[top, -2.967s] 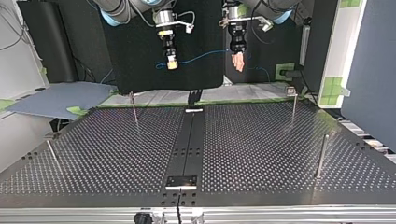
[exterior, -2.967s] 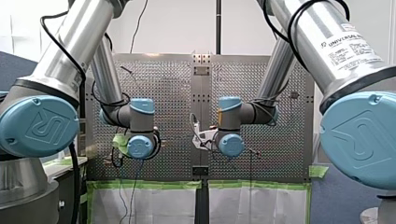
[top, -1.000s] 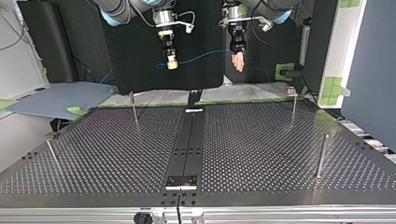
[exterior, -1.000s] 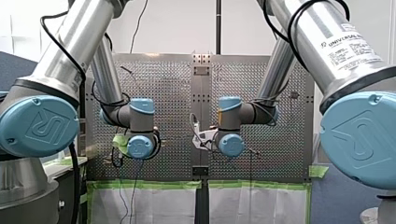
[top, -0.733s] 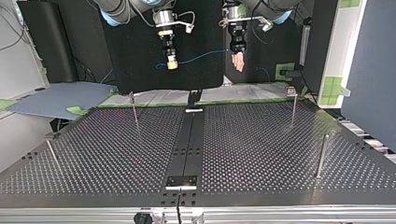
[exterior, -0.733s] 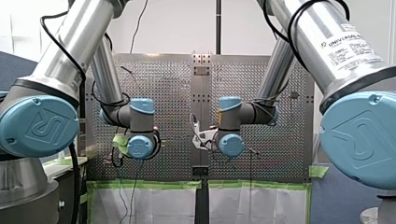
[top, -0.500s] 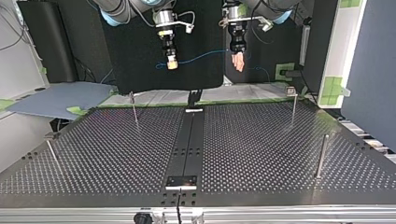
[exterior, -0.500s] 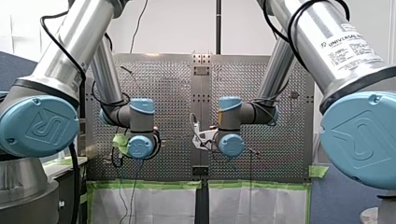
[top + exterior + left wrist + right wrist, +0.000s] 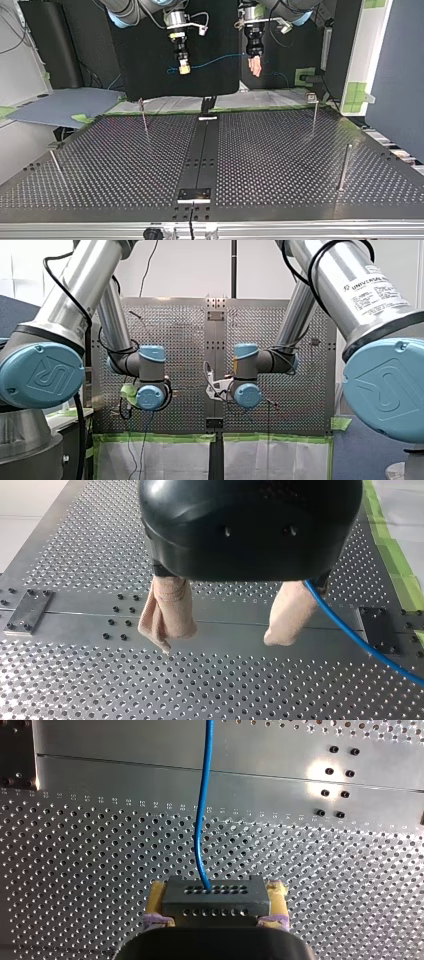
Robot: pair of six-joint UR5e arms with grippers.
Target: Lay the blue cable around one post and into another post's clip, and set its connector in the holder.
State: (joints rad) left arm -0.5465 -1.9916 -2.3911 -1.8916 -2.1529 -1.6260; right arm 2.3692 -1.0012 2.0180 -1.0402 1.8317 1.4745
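Right gripper around connector

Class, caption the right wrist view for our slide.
My right gripper clamps the grey connector; its blue cable runs ahead.

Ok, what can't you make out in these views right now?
Left wrist view: the blue cable vanishes behind my left gripper; contact unclear.
Top view: clips on the posts too small to see.
Front view: the wrist joints hide both grippers.
Right wrist view: the edge cuts the cable leaving the connector in my right gripper.
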